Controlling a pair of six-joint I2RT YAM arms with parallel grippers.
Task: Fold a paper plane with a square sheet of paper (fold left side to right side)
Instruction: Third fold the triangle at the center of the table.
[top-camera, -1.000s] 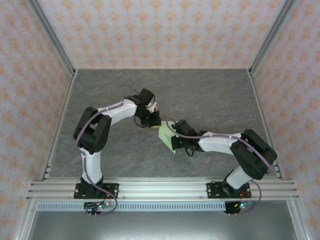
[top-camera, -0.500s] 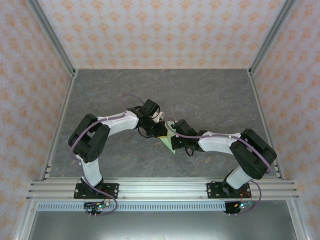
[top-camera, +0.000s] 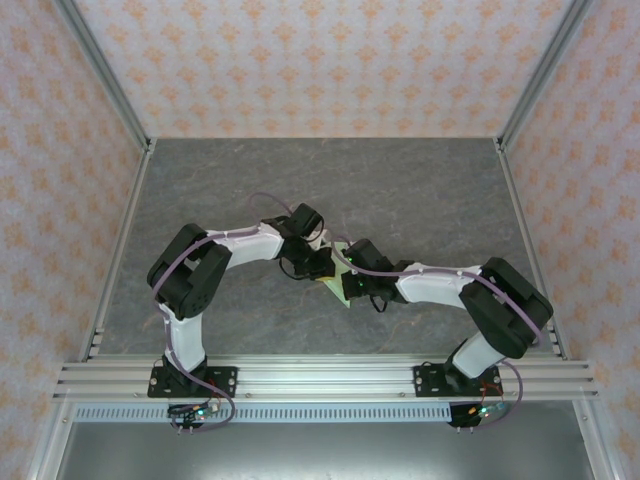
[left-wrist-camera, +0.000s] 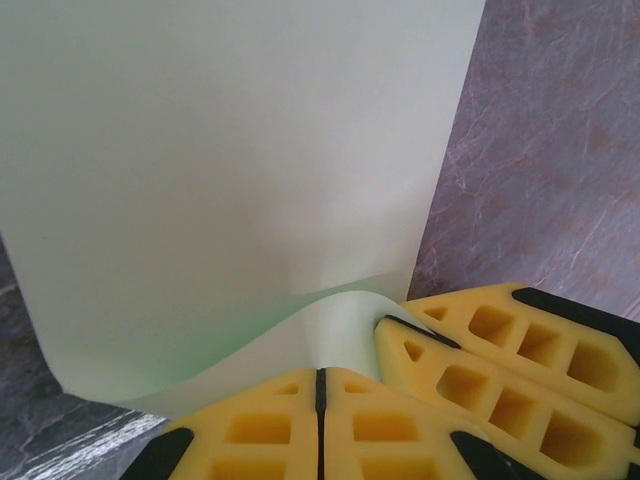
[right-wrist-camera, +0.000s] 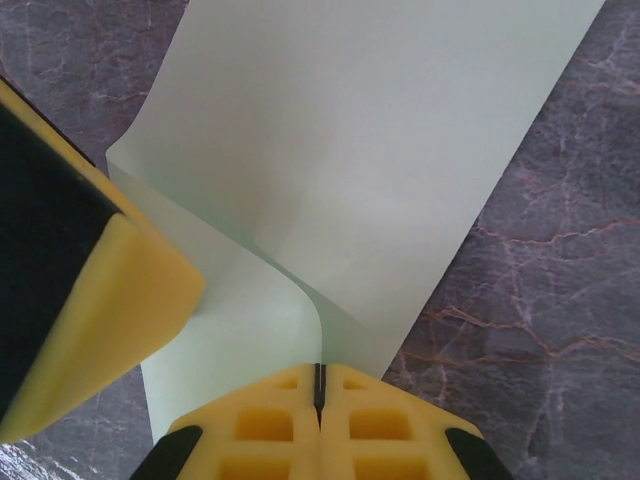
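**Entry:** square sheet of paper, pale green, lying at the middle of the bench. It is doubled over, with the bend rounded and not yet creased.

**Left fingers**: pressing fully together, tips sitting at the curled bend. Whether an edge is being pinched between them cannot be told.

**Right fingers**: likewise closing tight, tips meeting the raised layer from the other side.

**Relation governing the next move:** both sets of fingers are crowding the same stretch of the sheet, just beside each other, and the paper is stretching away ahead of both. The bend is running across directly in front of the left fingers, which are sitting nearer to it. Flattening it is therefore probably falling to that arm, while the right is pinning.
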